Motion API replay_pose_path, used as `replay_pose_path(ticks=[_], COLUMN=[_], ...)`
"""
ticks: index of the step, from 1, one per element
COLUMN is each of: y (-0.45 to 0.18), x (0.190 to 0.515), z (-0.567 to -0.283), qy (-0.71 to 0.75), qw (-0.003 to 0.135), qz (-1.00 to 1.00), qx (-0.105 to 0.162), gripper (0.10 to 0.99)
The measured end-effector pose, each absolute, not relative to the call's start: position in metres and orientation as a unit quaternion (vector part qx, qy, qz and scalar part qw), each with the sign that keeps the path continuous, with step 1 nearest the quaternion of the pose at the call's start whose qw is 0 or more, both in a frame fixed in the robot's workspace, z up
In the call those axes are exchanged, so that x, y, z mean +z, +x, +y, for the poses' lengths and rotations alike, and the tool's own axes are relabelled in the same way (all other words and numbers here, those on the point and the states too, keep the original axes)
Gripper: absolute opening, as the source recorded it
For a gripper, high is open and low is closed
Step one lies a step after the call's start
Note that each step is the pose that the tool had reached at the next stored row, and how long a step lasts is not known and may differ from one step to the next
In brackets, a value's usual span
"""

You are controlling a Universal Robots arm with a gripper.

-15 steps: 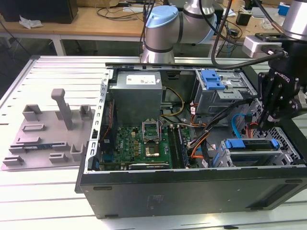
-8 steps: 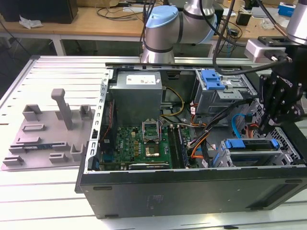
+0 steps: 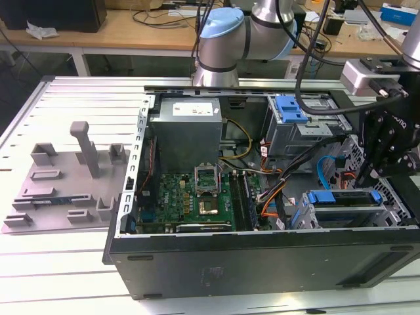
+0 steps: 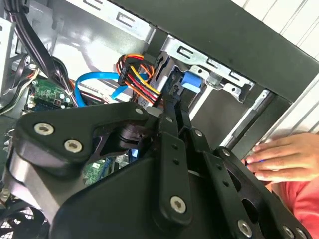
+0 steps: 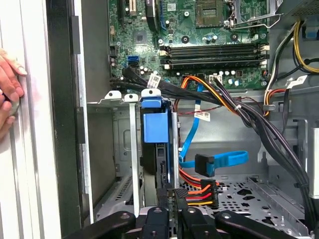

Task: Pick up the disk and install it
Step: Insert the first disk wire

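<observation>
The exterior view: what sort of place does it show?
Probably a robotics lab or test workshop. An opened computer case lies on a slotted metal table, a robot arm stands behind it, and wooden benches with cables run along the back.

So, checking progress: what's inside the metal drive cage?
The disk, its blue end showing, sits in the drive cage. Anything deeper behind it is covered by the disk and the gripper.

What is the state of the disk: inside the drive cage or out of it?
Inside: the disk sits between the drive cage rails, blue carrier showing. Fully seated: cannot tell.
</observation>
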State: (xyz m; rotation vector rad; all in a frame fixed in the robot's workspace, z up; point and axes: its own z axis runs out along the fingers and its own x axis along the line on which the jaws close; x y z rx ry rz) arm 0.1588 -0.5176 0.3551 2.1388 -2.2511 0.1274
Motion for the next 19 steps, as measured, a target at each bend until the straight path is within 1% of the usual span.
replay_pose_path(ticks=[19], y=[0.1586], x=[0.3531], z=[-0.5202], qy=[0.684], qw=[0.017], qz=[-0.728], qx=[0.041], gripper=[0.165])
